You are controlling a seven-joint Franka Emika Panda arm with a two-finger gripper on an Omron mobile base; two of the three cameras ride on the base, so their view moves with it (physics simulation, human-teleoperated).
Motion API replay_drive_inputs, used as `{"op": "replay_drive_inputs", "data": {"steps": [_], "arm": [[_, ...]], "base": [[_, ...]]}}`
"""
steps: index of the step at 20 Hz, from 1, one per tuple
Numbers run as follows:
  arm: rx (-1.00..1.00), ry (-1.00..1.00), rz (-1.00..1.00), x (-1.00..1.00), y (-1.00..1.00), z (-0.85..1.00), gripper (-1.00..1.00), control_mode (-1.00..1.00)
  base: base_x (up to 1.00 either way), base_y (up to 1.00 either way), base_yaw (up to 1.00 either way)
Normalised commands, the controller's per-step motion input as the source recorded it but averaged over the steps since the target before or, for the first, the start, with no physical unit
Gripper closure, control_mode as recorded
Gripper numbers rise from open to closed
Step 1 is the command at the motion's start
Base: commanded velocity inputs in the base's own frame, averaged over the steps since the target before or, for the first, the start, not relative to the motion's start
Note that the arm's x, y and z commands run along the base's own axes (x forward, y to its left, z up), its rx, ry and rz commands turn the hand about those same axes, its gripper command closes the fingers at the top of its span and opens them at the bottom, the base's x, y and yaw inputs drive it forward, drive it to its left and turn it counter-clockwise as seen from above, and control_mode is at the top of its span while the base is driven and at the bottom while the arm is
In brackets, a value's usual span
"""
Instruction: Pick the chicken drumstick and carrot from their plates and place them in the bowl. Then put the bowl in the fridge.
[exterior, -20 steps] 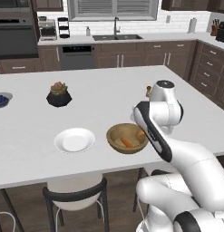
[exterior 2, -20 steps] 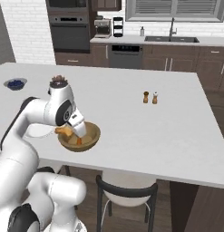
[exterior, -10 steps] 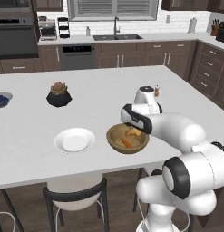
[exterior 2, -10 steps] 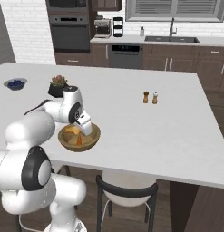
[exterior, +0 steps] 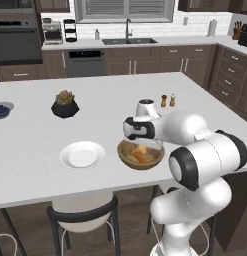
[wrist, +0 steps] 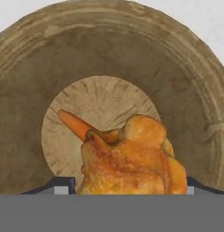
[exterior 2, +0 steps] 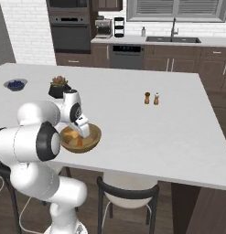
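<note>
Left base view: arm has shifted slightly from its pose a sec ago and still reaches over the bowl (exterior: 140, 154), gripper (exterior: 143, 148) low above the contents. Bowl sits on the island (exterior: 205, 107) just right of the white plate (exterior: 82, 154), which is bare. Orange and brown bits show in the bowl, carrot loaded, drumstick still held. Succulent pot (exterior: 64, 104) and blueberry bowl (exterior: 1, 110) are well apart to the left, shakers (exterior: 168, 100) further back.

Right base view: same story from the other side. Gripper (exterior 2: 82, 129) has come down over the bowl's (exterior 2: 81, 139) near half; bowl itself hasn't shifted on the counter. Fingers are hard to make out here behind the wrist.

Hand view: camera looks straight down into the bowl (wrist: 31, 59). Drumstick (wrist: 131, 158) is held above the bowl floor, partly hiding the carrot (wrist: 75, 125), whose tip pokes out to the left. Gripper (wrist: 127, 183) straddles the drumstick; tips peek out on either side at the bottom edge, jaws closed on its sides — looks still held, though contact is hidden.

Meaning: pick-and-place part seems nearly done w/ carrot in the bowl, drumstick still to be released. Next is likely releasing the drumstick, then gripping the bowl rim for the fridge leg.
</note>
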Motion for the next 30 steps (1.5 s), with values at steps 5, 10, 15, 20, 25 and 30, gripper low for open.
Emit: {"op": "replay_drive_inputs", "data": {"steps": [5, 10, 15, 20, 25, 30], "arm": [[-0.01, 0.05, 0.00, 0.02, 0.13, -0.41, -1.00, -1.00], [0.00, 0.00, 0.00, 0.00, 0.00, 0.00, -1.00, -1.00], [0.00, 0.00, 0.00, -0.14, -0.06, 0.26, -1.00, -1.00], [0.05, 0.00, 0.00, -0.12, -0.42, 0.27, -1.00, -1.00], [0.03, 0.10, 0.00, -0.23, -0.77, 0.23, -1.00, -1.00], [0.03, 0.18, 0.00, 0.00, -0.59, 0.02, -1.00, -1.00]], "base": [[0.00, 0.00, 0.00], [0.00, 0.00, 0.00], [0.00, 0.00, 0.00], [0.00, 0.00, 0.00], [0.00, 0.00, 0.00], [0.00, 0.00, 0.00]]}}
